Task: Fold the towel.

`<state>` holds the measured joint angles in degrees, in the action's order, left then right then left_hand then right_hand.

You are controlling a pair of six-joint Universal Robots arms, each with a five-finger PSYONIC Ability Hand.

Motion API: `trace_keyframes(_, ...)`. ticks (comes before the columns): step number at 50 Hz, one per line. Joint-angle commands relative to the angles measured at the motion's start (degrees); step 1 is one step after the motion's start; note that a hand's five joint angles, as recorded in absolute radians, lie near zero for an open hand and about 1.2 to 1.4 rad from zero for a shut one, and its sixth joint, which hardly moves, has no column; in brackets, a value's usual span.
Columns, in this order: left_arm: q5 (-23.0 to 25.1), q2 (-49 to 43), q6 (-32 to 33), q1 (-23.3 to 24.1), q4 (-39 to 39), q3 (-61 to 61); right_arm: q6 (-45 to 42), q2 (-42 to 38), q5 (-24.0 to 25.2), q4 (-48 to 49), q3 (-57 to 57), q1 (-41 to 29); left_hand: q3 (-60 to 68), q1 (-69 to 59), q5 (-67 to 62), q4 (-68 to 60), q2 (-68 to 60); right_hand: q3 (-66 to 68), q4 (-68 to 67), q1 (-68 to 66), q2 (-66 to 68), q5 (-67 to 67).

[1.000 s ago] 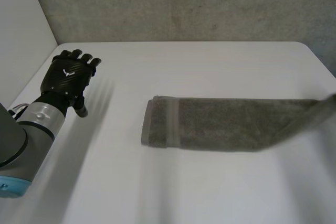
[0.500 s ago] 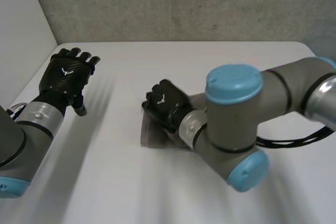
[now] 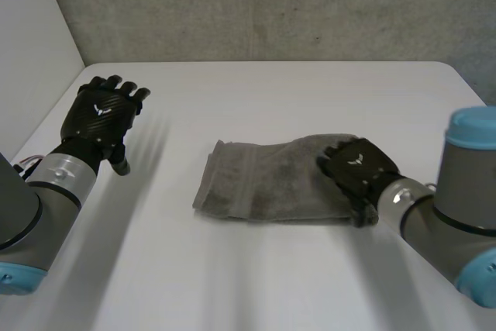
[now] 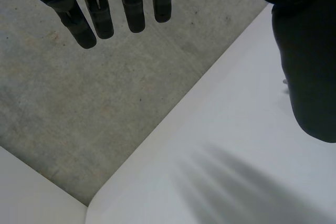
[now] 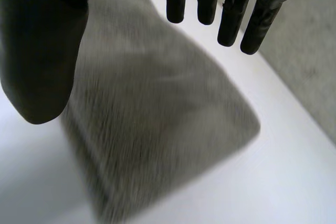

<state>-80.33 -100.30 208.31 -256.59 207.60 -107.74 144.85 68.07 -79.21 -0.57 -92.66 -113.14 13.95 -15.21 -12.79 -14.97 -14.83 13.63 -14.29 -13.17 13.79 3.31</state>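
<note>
Nearest the camera, the right arm (image 3: 453, 226) reached in over the desk (image 3: 256, 277). The right robot hand (image 3: 358, 170) lay at the right end of the towel (image 3: 260, 180), fingers straight and thumb spread wide, gripping nothing. Whether its palm pressed the cloth I could not tell. The towel lay mid-desk, apparently doubled over, its banded ends stacked unevenly at the end away from that hand. Farther off, well apart from the cloth, the left robot hand (image 3: 102, 114) hovered with fingers straight, empty. Beyond stood a grey wall (image 3: 271, 5). One fold seemed made. The next move would likely call for lifting clear without dragging the upper layer, then squaring the ends or pinching one end for another fold.
</note>
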Motion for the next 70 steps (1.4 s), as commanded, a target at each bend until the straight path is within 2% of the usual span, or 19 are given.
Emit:
trace_keyframes(1, -0.1, -0.2, 0.0, 0.6, 0.0, -0.1, -3.2, 1.1, 0.7, 4.9, -7.5, 5.1, -3.6, 4.8, 12.4, 4.6, 4.4, 19.6, -18.9, -20.1, 19.4, 19.9)
trace_keyframes(6, 0.0, -0.2, 0.1, 0.8, 0.3, -0.9, -3.7, 0.5, 0.3, 5.1, -7.2, 5.4, -3.7, 5.0, 12.6, 4.8, 4.6, 33.8, -33.1, -34.3, 33.6, 34.1)
trace_keyframes(8, 0.0, -0.1, 0.1, 0.8, 0.8, -1.2, -3.7, -0.1, 0.2, 5.1, -6.7, 5.7, -3.7, 5.0, 12.6, 4.8, 4.6, 47.9, -47.2, -48.3, 47.7, 48.2)
trace_keyframes(9, 0.0, -0.1, 0.1, 0.8, 0.8, -1.2, -3.7, -0.1, 0.2, 5.1, -6.7, 5.7, -3.7, 5.0, 12.6, 4.8, 4.6, 47.9, -47.3, -48.4, 47.8, 48.2)
trace_keyframes(13, 0.0, 0.0, 0.1, 0.7, 1.1, -1.3, -3.6, -0.4, 0.2, 4.9, -5.7, 5.7, -3.7, 5.0, 12.6, 4.8, 4.6, 66.3, -65.7, -66.8, 66.2, 66.6)
trace_keyframes(23, -0.2, 0.8, 0.1, 0.6, 1.1, -1.1, -2.6, -0.3, -0.3, 4.4, -3.1, 5.0, -3.7, 5.0, 12.6, 4.8, 4.6, 66.1, -65.4, -66.5, 65.9, 66.4)
trace_keyframes(24, -0.2, 0.8, 0.0, 0.6, 1.1, -1.1, -2.4, -0.3, -0.2, 4.4, -3.3, 4.9, -3.7, 5.0, 12.6, 4.8, 4.6, 44.8, -44.1, -45.2, 44.6, 45.1)
trace_keyframes(25, -0.2, 0.8, 0.0, 0.6, 1.1, -1.1, -2.4, -0.3, -0.2, 4.4, -3.3, 4.9, -3.7, 5.0, 12.6, 4.8, 4.6, 44.6, -43.9, -45.0, 44.4, 44.9)
trace_keyframes(26, -0.2, 0.9, 0.0, 0.6, 1.1, -1.2, -1.9, -0.2, 0.2, 4.8, -4.1, 4.9, -3.7, 5.0, 12.6, 4.8, 4.6, 21.6, -20.9, -22.0, 21.4, 21.9)
trace_keyframes(27, -0.2, 0.9, 0.0, 0.6, 1.1, -1.2, -1.0, -0.1, 0.5, 5.2, -4.8, 5.2, -3.7, 5.0, 12.6, 4.8, 4.6, 14.0, -13.4, -14.5, 13.9, 14.3)
trace_keyframes(28, -0.2, 0.9, 0.0, 0.6, 1.1, -1.2, -1.0, -0.1, 0.6, 5.2, -4.8, 5.2, -3.7, 5.0, 12.6, 4.8, 4.6, 13.9, -13.3, -14.4, 13.8, 14.3)
trace_keyframes(43, 0.0, 0.7, -4.8, 0.9, 1.0, -1.3, 1.8, -0.5, 5.9, 10.2, -11.5, 9.7, -3.6, 4.8, 12.4, 4.6, 4.4, 18.8, -18.2, -19.3, 18.7, 19.1)
trace_keyframes(47, 0.0, 0.7, -5.0, 1.1, 1.0, -1.6, 1.7, -1.6, 6.4, 10.4, -11.1, 9.8, -3.7, 5.0, 12.6, 4.8, 4.6, 32.3, -31.6, -32.7, 32.1, 32.6)
trace_keyframes(49, 0.0, 0.7, -5.0, 1.7, 1.0, -1.7, 1.3, -2.3, 5.6, 10.4, -10.5, 10.0, -3.6, 4.8, 12.4, 4.6, 4.4, 58.4, -57.7, -58.9, 58.2, 58.7)
trace_keyframes(50, 0.0, 0.7, -5.0, 1.7, 1.0, -1.7, 1.3, -2.3, 5.6, 10.4, -10.5, 10.0, -3.6, 4.8, 12.4, 4.6, 4.4, 58.5, -57.9, -59.0, 58.4, 58.8)
trace_keyframes(51, 0.0, 0.7, -5.0, 1.9, 1.0, -1.7, 1.0, -2.2, 4.9, 10.4, -10.4, 10.3, -3.6, 4.8, 12.4, 4.6, 4.4, 66.3, -65.6, -66.7, 66.1, 66.6)
trace_keyframes(58, 0.0, 0.9, -5.0, 2.0, 1.0, -1.5, 0.6, 2.9, 1.4, 10.2, -9.6, 10.8, -3.7, 5.0, 12.6, 4.8, 4.6, 66.4, -65.7, -66.8, 66.2, 66.7)
trace_keyframes(66, -0.2, 1.5, -5.1, 2.1, 1.0, -0.5, -3.9, 3.9, 0.8, 9.3, -3.8, 6.7, -3.7, 5.0, 12.6, 4.8, 4.6, 66.4, -65.7, -66.8, 66.2, 66.7)
trace_keyframes(70, -0.4, 2.4, -5.3, 2.1, 1.1, 0.5, -8.3, -1.1, 0.1, 8.1, 4.1, -5.3, -3.7, 5.0, 12.6, 4.8, 4.6, 66.4, -65.7, -66.8, 66.2, 66.7)
